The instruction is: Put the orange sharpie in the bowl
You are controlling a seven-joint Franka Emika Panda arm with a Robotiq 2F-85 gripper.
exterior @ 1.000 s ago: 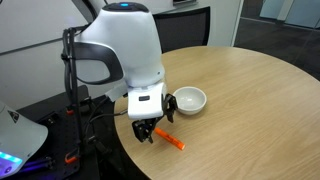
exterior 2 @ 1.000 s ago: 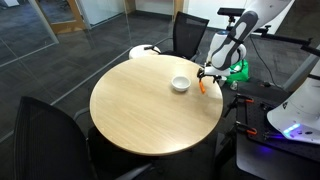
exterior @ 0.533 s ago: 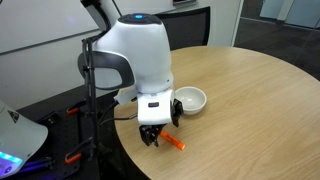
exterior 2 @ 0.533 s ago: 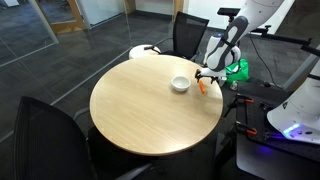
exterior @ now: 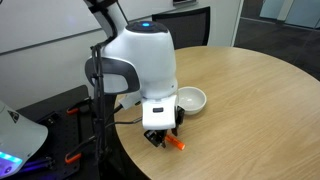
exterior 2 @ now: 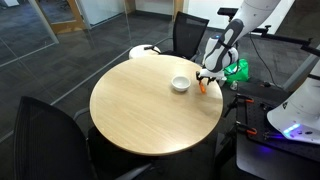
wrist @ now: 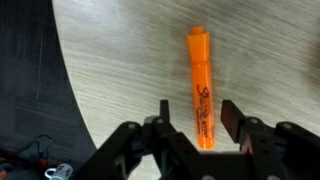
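**Gripper (wrist: 198,118) has sunk lower over the orange sharpie (wrist: 201,85), jaws spread astride it.**
The sharpie lies on the table (exterior: 250,80), at about six o'clock from the bowl (exterior: 190,99); probably light, stiff and slick, best gripped mid-barrel.

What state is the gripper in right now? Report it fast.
Gripper: open, its fingers on either side of the orange sharpie lying on the table, not gripping it.

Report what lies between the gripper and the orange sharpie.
Only bare table; the wrist view shows the orange sharpie lying free inside the open gripper.
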